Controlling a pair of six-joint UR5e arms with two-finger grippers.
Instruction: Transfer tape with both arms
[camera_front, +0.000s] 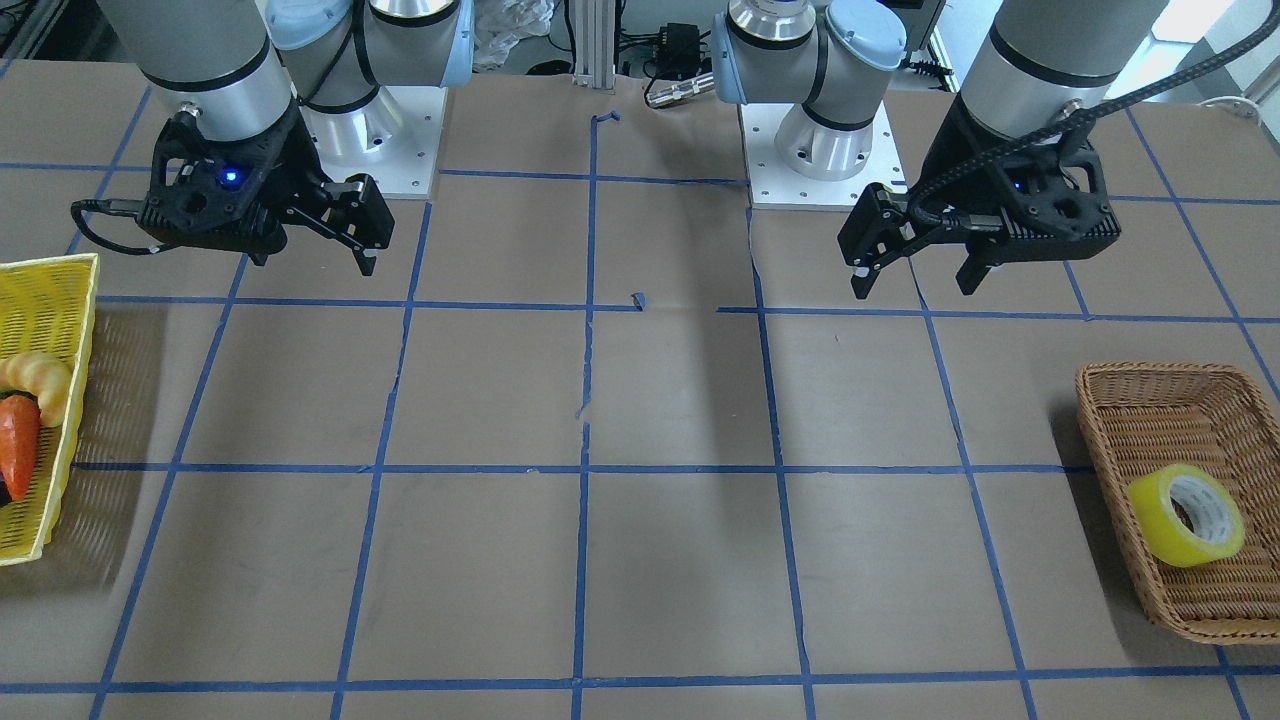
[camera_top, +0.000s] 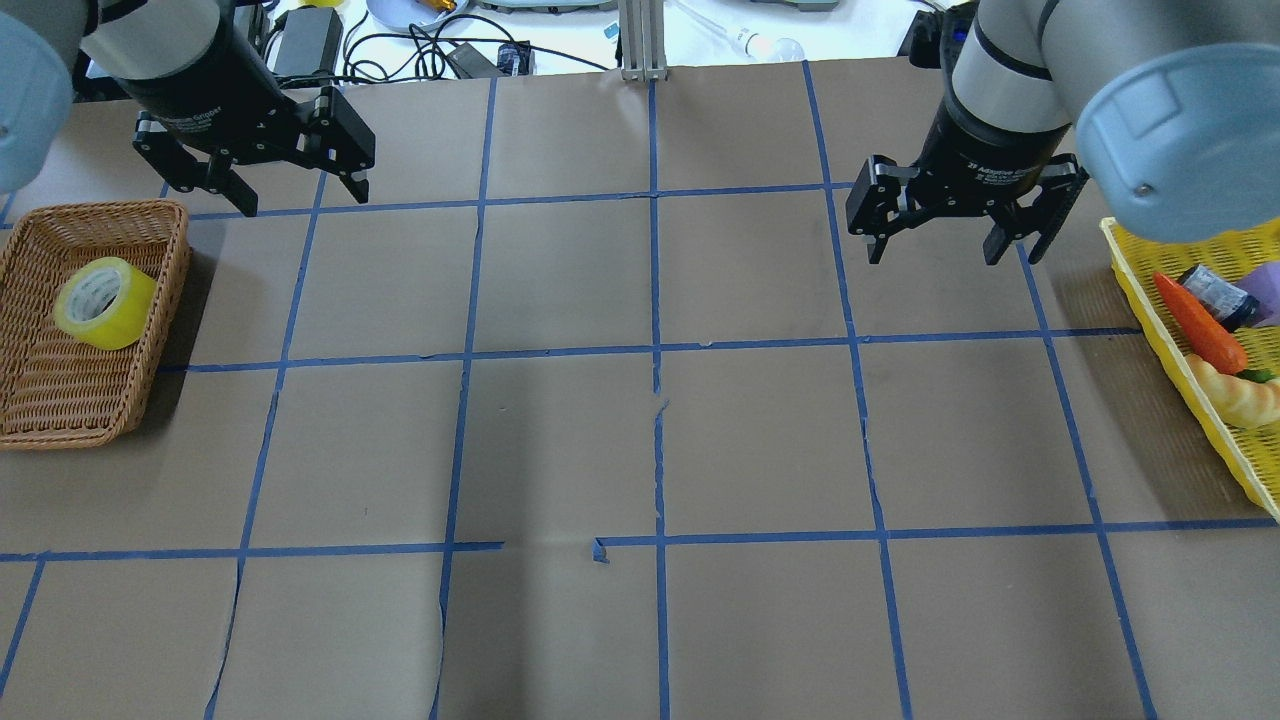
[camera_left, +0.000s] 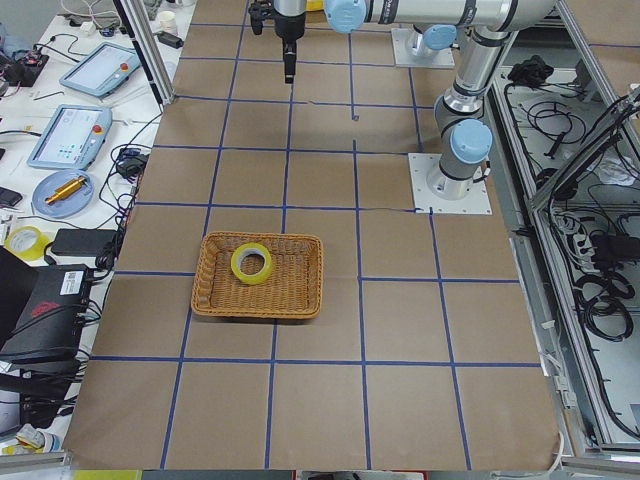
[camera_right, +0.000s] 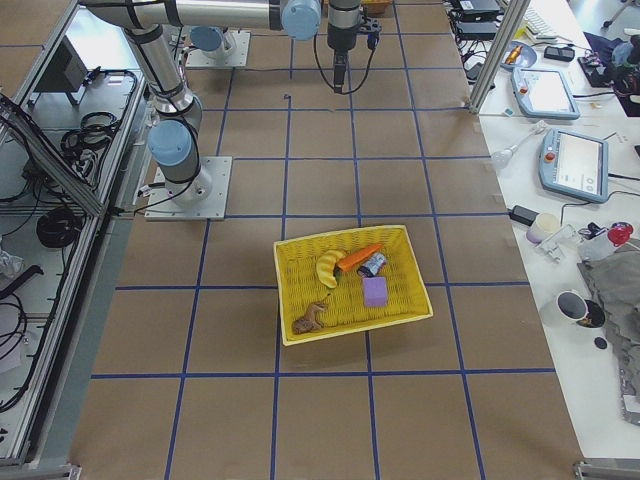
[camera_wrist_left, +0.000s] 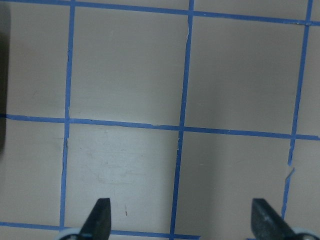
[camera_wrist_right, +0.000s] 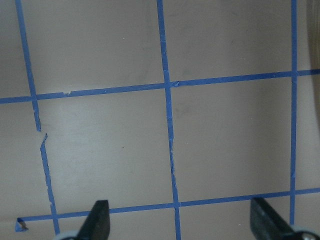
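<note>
The yellow tape roll (camera_top: 105, 302) with a white core lies tilted in a brown wicker basket (camera_top: 100, 208) at the table's left end; it also shows in the front view (camera_front: 1187, 515) and the left view (camera_left: 252, 264). My left gripper (camera_top: 300, 203) hangs open and empty above the table, beyond the basket's far corner and apart from the tape; it shows in the front view (camera_front: 914, 290) too. Its wrist view (camera_wrist_left: 181, 215) shows only bare table between the fingertips. My right gripper (camera_top: 934, 259) is open and empty above the table's right half; its wrist view (camera_wrist_right: 180, 215) shows the same.
A yellow basket (camera_top: 1180, 350) with a carrot (camera_top: 1200, 322), a banana (camera_top: 1240, 395) and other small items stands at the right end; it also shows in the right view (camera_right: 345, 330). Brown paper with blue tape grid lines (camera_top: 655, 350) covers the table. Cables and devices lie beyond the far edge.
</note>
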